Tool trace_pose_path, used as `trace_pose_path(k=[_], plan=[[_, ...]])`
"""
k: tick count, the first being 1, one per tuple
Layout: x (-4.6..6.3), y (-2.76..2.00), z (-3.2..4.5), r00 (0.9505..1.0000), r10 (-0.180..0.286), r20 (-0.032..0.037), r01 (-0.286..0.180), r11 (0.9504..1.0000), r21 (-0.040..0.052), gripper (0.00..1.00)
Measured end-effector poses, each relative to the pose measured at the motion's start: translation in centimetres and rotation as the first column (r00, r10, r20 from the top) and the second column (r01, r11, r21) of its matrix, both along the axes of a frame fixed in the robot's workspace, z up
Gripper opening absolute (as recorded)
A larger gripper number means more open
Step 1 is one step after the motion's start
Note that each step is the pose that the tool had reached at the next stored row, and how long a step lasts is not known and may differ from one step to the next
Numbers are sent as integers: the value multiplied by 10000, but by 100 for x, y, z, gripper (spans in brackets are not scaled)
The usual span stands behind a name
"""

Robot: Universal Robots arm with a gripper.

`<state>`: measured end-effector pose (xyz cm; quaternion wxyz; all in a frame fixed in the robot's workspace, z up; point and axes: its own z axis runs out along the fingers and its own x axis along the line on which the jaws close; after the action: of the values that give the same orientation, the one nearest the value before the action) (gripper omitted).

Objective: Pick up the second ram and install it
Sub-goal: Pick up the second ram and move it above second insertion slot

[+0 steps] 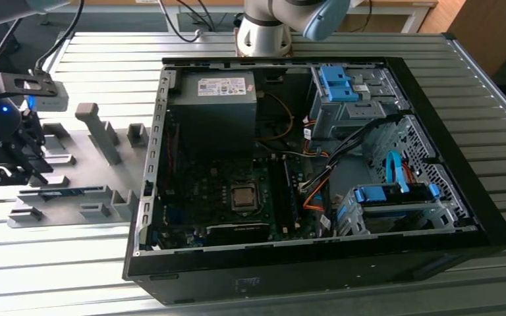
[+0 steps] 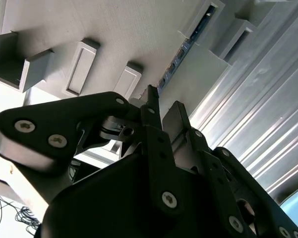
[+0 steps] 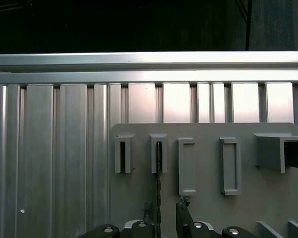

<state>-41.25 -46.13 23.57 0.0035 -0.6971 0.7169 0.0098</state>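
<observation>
Black tool, blue-teal second ram, gray holder blocks

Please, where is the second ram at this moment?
The second ram stands on edge in the gray holder blocks, to the exterior view's left of the computer case; in the first wrist view its end lies by the gripper.

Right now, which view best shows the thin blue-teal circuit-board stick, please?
The second wrist view: the blue-teal stick shows its face and length. The first wrist view has it edge-on; the exterior view, a small strip.
</observation>
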Motion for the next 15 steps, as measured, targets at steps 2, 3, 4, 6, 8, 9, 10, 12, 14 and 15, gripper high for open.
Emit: trace_pose_path(k=[2, 3, 4, 6, 8, 9, 10, 12, 14, 15], plan=[[7, -1, -34, 10000, 3, -1, -3, 10000, -1, 31], [10, -1, -51, 10000, 2, -2, -2, 10000, -2, 31], [13, -1, -69, 10000, 1, -1, -1, 10000, -1, 31], [15, -1, -95, 10000, 0, -1, 0, 10000, -1, 31], [15, -1, -96, 10000, 1, -4, -1, 10000, -3, 31], [15, -1, -97, 10000, 1, -4, -1, 10000, -3, 31], [15, -1, -99, 10000, 1, -3, -1, 10000, -3, 31], [16, -1, -114, 10000, 1, 2, -1, 10000, 1, 31], [18, -1, -140, 10000, 1, -1, -1, 10000, -1, 31], [19, -1, -156, 10000, 1, -1, -1, 10000, -1, 31]])
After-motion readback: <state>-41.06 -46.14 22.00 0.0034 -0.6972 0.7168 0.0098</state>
